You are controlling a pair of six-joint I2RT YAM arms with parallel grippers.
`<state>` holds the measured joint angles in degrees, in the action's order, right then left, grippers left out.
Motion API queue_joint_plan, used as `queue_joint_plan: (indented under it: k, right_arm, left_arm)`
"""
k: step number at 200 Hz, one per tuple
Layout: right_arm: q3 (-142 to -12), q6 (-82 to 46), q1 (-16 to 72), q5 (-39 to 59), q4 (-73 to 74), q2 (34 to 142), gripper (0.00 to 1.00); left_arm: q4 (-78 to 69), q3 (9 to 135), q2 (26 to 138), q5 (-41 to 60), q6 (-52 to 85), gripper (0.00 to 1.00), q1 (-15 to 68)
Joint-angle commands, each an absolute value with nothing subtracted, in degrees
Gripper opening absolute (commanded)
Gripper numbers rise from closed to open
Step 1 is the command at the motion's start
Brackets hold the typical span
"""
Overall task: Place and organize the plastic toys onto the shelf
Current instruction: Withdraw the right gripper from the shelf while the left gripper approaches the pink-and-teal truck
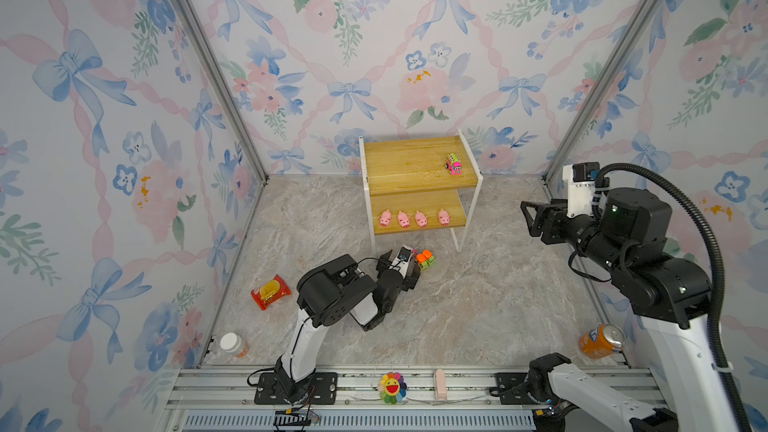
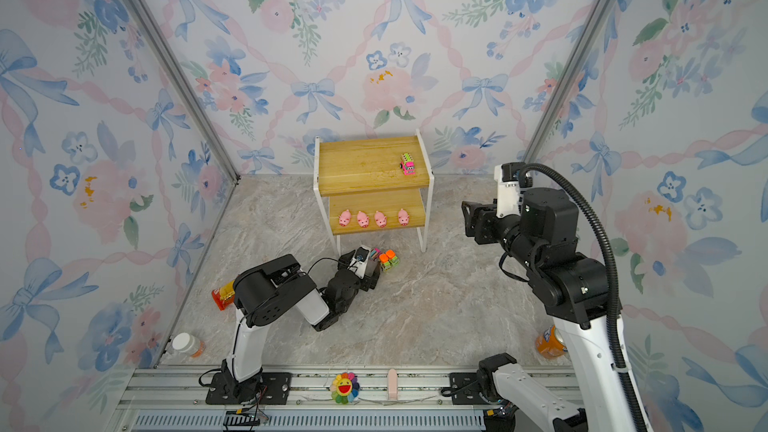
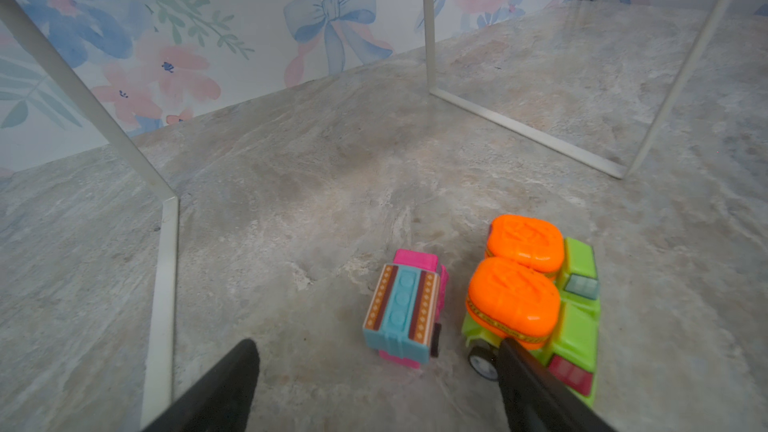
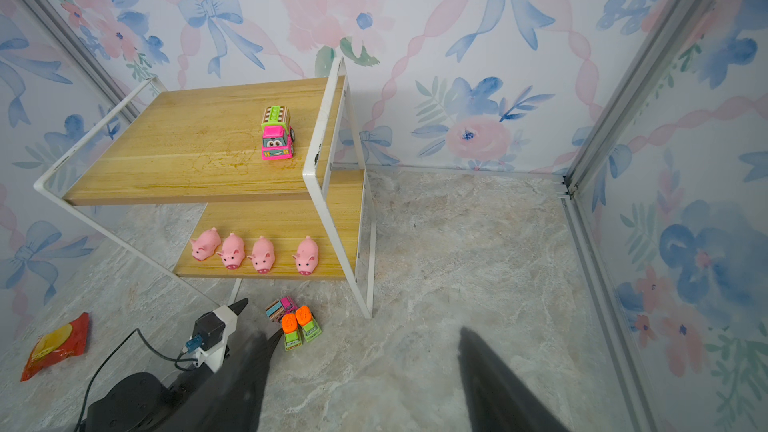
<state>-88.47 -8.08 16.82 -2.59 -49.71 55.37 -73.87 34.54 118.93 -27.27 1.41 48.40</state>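
- Shelf [image 1: 407,164] is standing at the far middle of the marbled floor [image 1: 478,297]. Four pink pigs [image 1: 403,219] are sitting in a row along the near edge of its lower board. One pink truck [image 1: 454,164] is standing upright toward the right of its upper board.
- Three toys are waiting on the floor, just on the near side of the shelf, between the lines of its left and right legs. A second pink truck [image 3: 403,313] is lying on its side, striped top toward the left wrist camera. Two green trucks [image 3: 513,297] are standing side by side just to its right, touching each other.
- Your left gripper [image 3: 376,344] is reaching low over this cluster, jaws spread wide and grasping nothing. In the left wrist view the tipped truck is lying ahead of the gap. One finger is overlapping the nearer green truck, and I cannot tell whether it is touching.
- Your right gripper [image 1: 528,218] is hanging in the air at the right, well apart from the toys, jaws apart and empty.
- Step in hand, in my judgement: you are lining up a pick of the tipped pink truck, with five of the eight toys shelved.
- Next move is calling for centring the jaws on that truck alone, clear of its green neighbour. You would then be closing across its sides and setting it wheels-down on the upper board beside its twin.
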Motion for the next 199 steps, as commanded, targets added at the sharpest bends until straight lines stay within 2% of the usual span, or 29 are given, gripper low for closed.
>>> queue_joint_plan:
  k: [1, 49, 122, 172, 199]
  right_arm:
    - [-87.64, -7.36, 16.08, -1.76, -48.09, 54.47, 0.74]
    - [-86.72, -7.28, 15.34, -1.54, -47.61, 53.96, 0.75]
    - [-86.15, -7.52, 14.94, -0.88, -47.2, 53.83, 0.76]
    - [-85.64, -7.34, 14.68, -0.98, -46.93, 53.72, 0.76]
    - [-85.19, -7.39, 14.51, -0.86, -46.69, 53.79, 0.76]
  left_arm:
    - [-75.36, 35.67, 120.39, -27.97, -0.15, 0.87, 48.22]
    - [-75.32, 36.39, 120.92, -28.13, -0.94, 0.86, 48.3]
    - [-75.25, 37.16, 121.85, -26.57, -3.05, 0.77, 48.52]
    - [-75.07, 37.6, 122.15, -25.88, -3.9, 0.63, 48.6]
    - [-74.13, 37.89, 122.1, -26.06, -4.7, 0.66, 48.94]
